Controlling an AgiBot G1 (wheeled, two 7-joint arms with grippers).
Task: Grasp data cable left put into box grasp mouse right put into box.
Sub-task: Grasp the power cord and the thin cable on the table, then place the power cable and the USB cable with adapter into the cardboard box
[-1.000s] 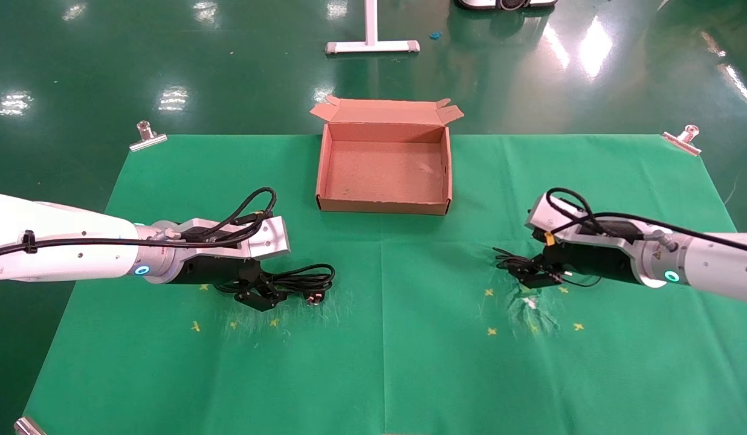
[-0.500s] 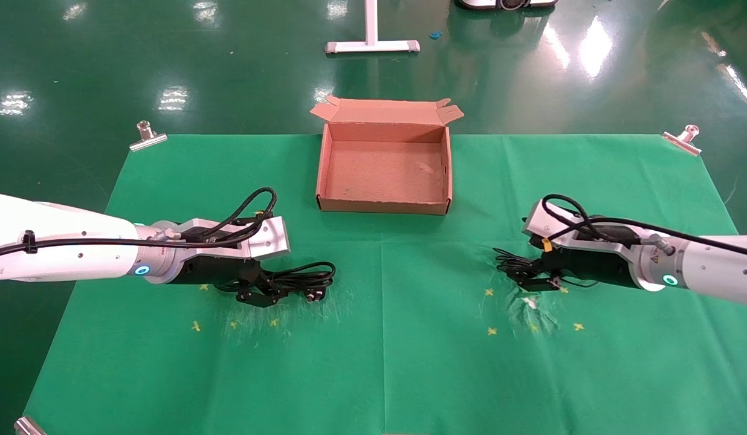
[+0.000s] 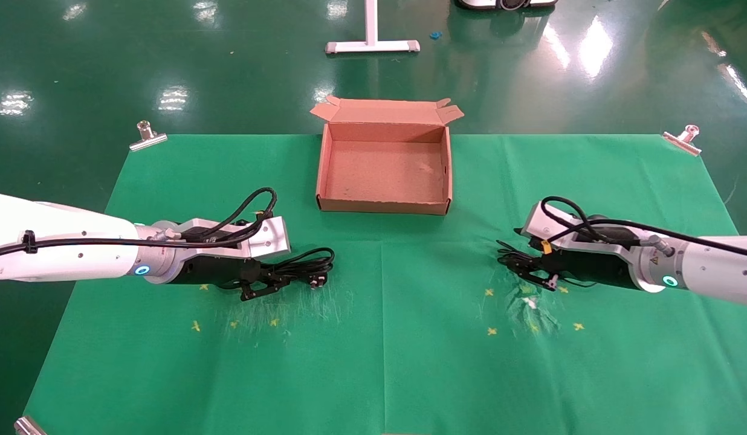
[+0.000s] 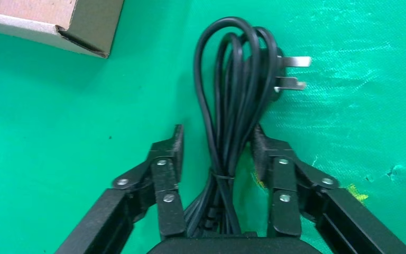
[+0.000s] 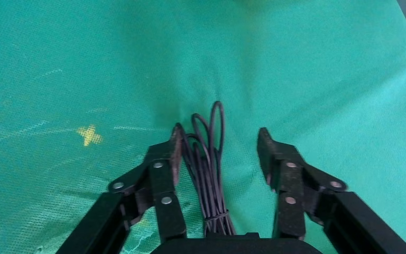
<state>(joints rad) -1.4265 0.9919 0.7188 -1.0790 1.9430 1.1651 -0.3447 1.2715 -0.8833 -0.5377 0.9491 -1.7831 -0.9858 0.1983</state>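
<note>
**Jaws astride both cords, nothing clamped yet**

Fingers of the left gripper (image 4: 218, 153) stand spread on either side of the data cable (image 4: 236, 100), with green cloth showing between each pad and the bundle, so I judge it straddled, not held. The bundle runs straight down the middle of the gap, its tie sitting between the fingers and its pronged plug (image 4: 288, 71) pointing away past the tips. That centring looks deliberate: closing now would pinch the whole loop at its bound waist.

The right gripper (image 5: 219, 145) is likewise wide apart, with a thin coiled cord (image 5: 207, 159) between its fingers. The mouse itself I cannot make out in any view; only its cord shows.

From where I stand, the left gripper (image 3: 266, 285) and cable lie at about eight o'clock on the green cloth (image 3: 379, 362), the right gripper (image 3: 530, 270) at four. The box (image 3: 384, 205) sits open at twelve, well apart from both, nothing in it, lid flaps folded back to leave the mouth clear.
</note>
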